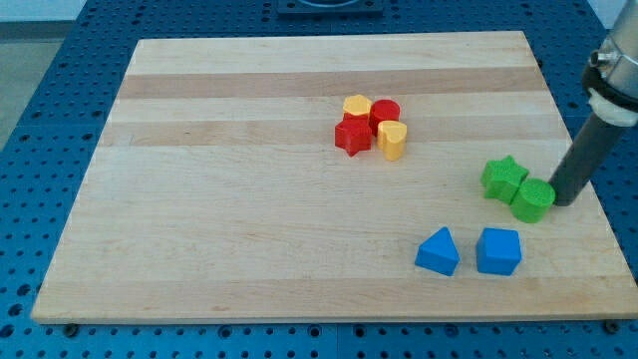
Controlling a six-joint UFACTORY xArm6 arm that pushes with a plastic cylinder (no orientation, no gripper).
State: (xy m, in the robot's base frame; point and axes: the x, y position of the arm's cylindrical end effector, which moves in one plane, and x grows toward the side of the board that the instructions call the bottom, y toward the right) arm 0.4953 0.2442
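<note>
My tip (pixel 564 200) rests on the board at the view's right, touching or just beside the right side of a green cylinder (pixel 532 200). A green star (pixel 504 178) sits against that cylinder's upper left. Below them lie a blue cube (pixel 498 251) and a blue triangular block (pixel 438 251), side by side. Near the board's upper middle is a tight cluster: a yellow hexagon (pixel 357 106), a red cylinder (pixel 386 114), a red star (pixel 351 136) and a yellow heart-like block (pixel 393 140).
The wooden board (pixel 229 199) lies on a blue perforated table (pixel 40 120). The board's right edge runs close to my tip. The arm's pale body (pixel 616 70) hangs over the upper right corner.
</note>
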